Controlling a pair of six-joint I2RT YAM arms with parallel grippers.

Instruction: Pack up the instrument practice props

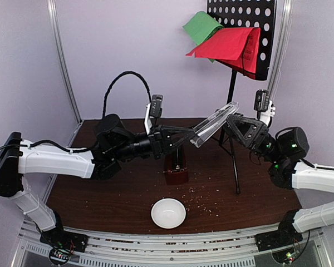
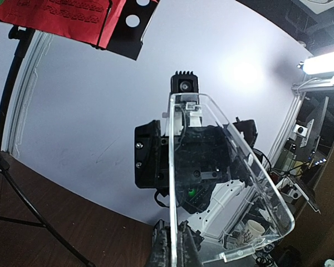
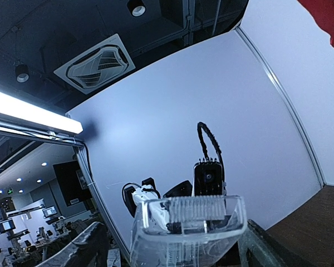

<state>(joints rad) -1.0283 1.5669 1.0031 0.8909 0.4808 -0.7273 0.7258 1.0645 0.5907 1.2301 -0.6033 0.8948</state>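
My left gripper [image 1: 185,137] is shut on the near edge of the clear plastic wedge cover [image 1: 213,123] and holds it slanting up in the air above the dark red-brown metronome [image 1: 176,169]. In the left wrist view the fingertips [image 2: 166,247] pinch the cover's thin wall [image 2: 174,183]. My right gripper [image 1: 231,119] is open at the cover's far end. Its fingers [image 3: 92,245] stand on either side of the cover [image 3: 189,219], with a gap on the left. The black perforated music stand [image 1: 242,22] at the back right carries a green sheet [image 1: 201,25] and a red sheet [image 1: 225,43].
A small white bowl [image 1: 168,213] sits near the table's front edge. The stand's pole and tripod legs [image 1: 234,161] rise just left of my right arm. Crumbs are scattered on the dark wooden table [image 1: 100,194]. Metal frame posts [image 1: 64,61] stand at the back corners.
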